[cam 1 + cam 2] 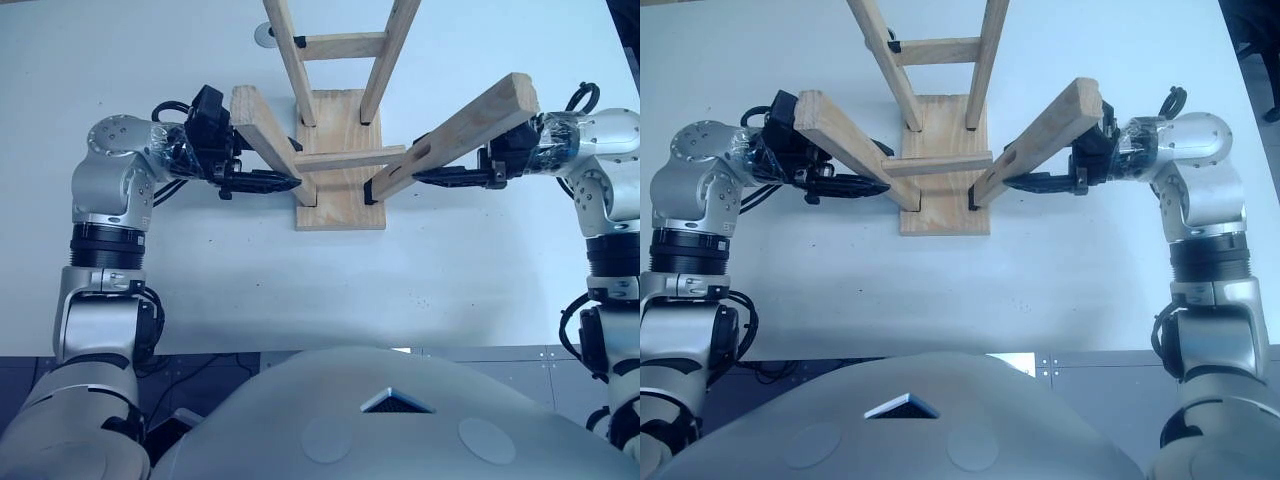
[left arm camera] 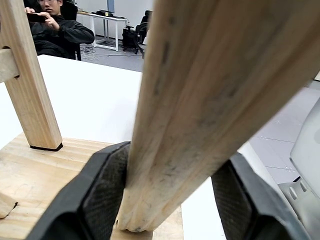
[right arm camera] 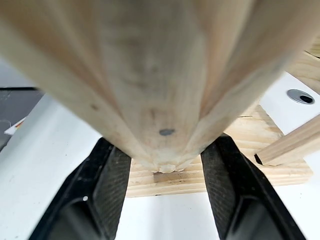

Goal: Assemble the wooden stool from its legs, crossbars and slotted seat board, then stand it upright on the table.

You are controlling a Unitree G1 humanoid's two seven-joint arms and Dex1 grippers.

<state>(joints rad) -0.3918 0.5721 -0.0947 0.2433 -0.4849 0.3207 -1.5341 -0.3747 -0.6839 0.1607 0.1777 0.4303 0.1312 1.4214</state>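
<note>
Left claw (image 1: 288, 182) clamps leg (image 1: 262, 127), right claw (image 1: 420, 178) — likewise

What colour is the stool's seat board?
The seat board is pale light-brown wood, clearest in the left eye view.

A pale rectangular wooden seat board (image 1: 945, 215) is laid flat on the white table (image 1: 1070, 270), with square wooden legs set in it and splayed outward. The near left leg (image 1: 845, 135) is clasped close to its base by the left hand (image 1: 883, 187), and the near right leg (image 1: 1045, 125) by the right hand (image 1: 1008, 183). A thin wooden crossbar (image 1: 935, 163) is fitted in the left leg only.
</note>
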